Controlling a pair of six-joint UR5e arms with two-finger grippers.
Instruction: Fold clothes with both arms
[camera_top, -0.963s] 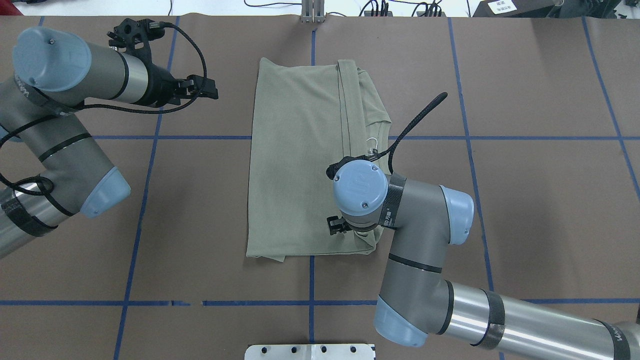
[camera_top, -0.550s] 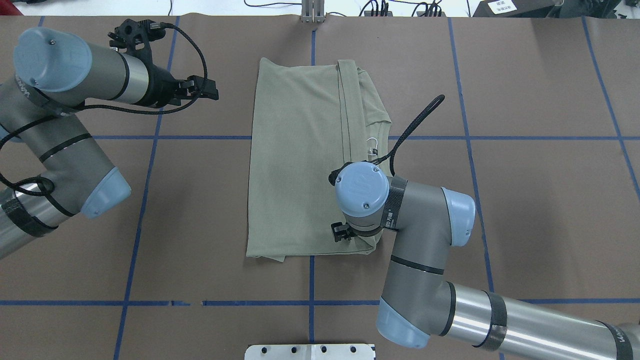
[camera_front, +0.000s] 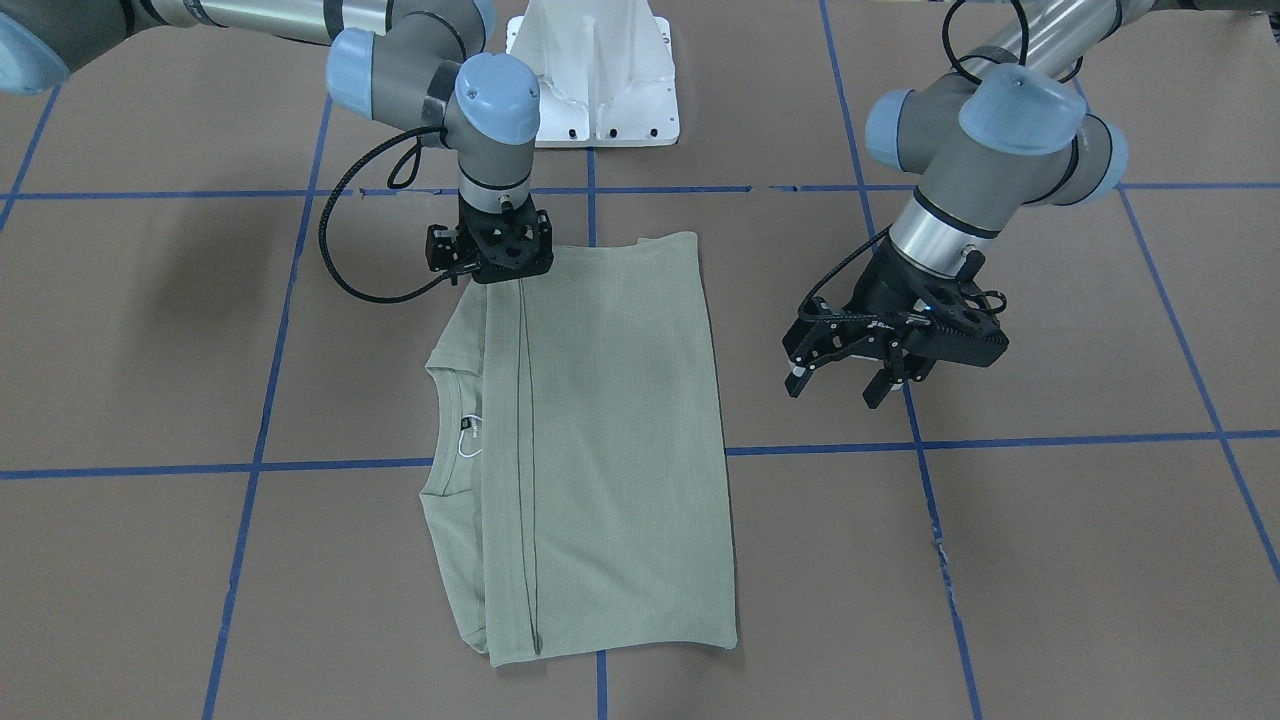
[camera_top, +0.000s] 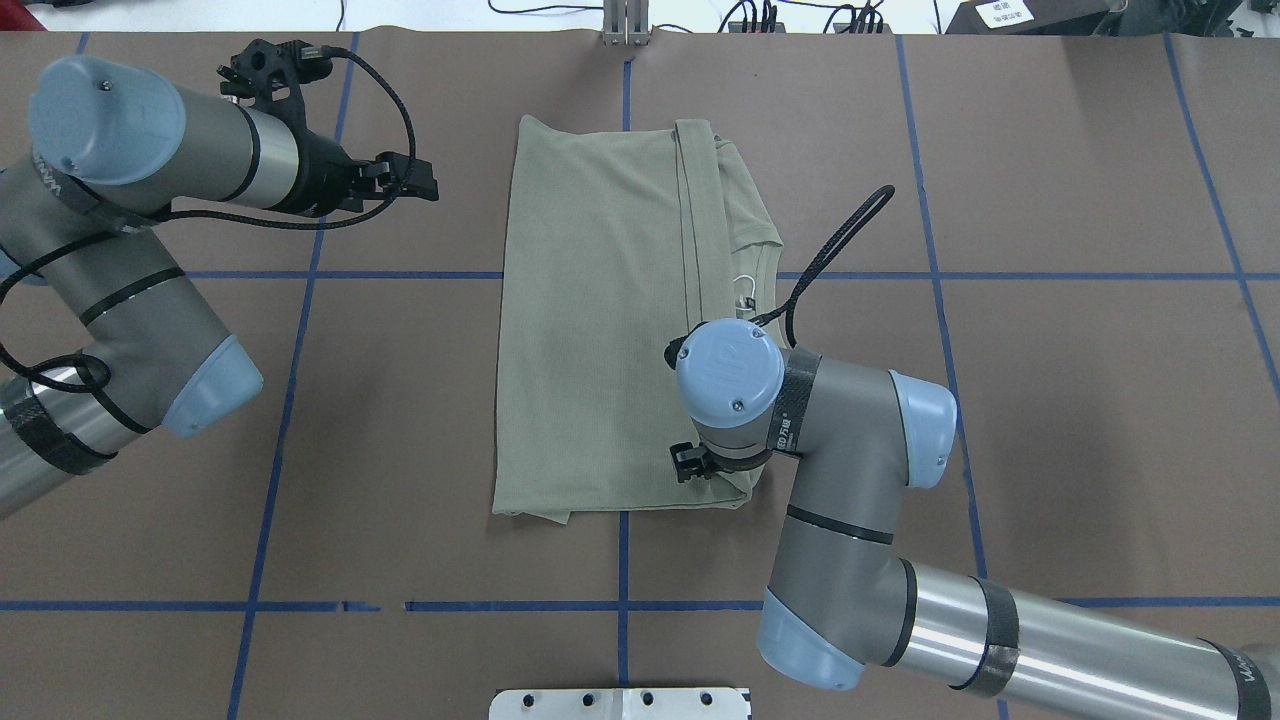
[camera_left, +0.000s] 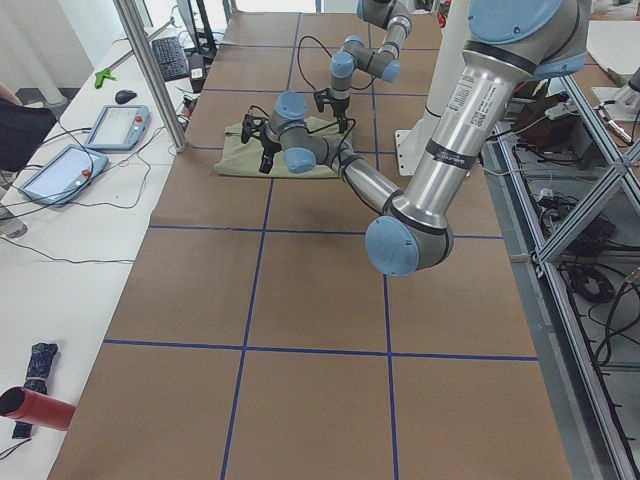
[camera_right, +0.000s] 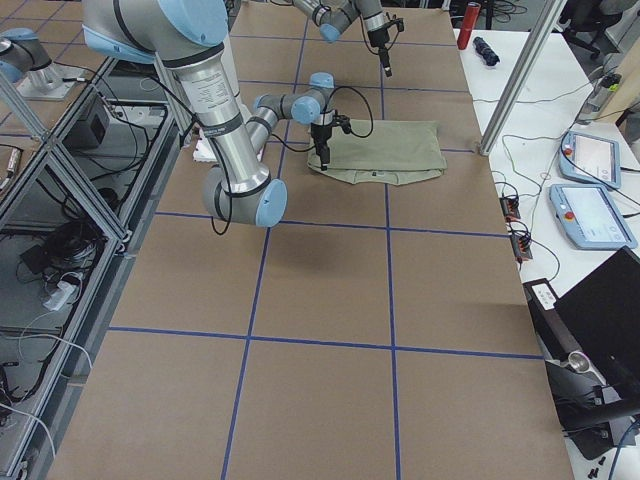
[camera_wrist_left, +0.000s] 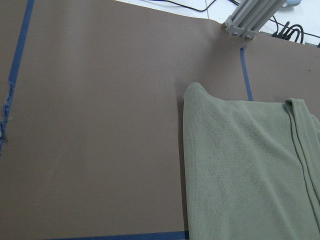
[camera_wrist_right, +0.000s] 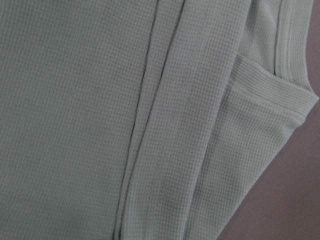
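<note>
The pale green shirt lies flat, folded into a long rectangle, with its collar and black label showing on one long side. My right gripper points straight down onto the shirt's corner nearest the robot. Its wrist hides the fingers in the overhead view, so I cannot tell whether they are open or shut. The right wrist view is filled with folded cloth and a ribbed edge. My left gripper hovers open and empty above the bare table, well off the shirt's other long side. The shirt's far corner shows in the left wrist view.
The white pedestal base stands at the robot's side of the table. A metal post rises at the far edge. Blue tape lines cross the brown table cover. Tablets and cables lie on the side bench.
The right wrist has shifted slightly to the right and toward the robot over the shirt's corner. The shirt and the left arm look unchanged.
</note>
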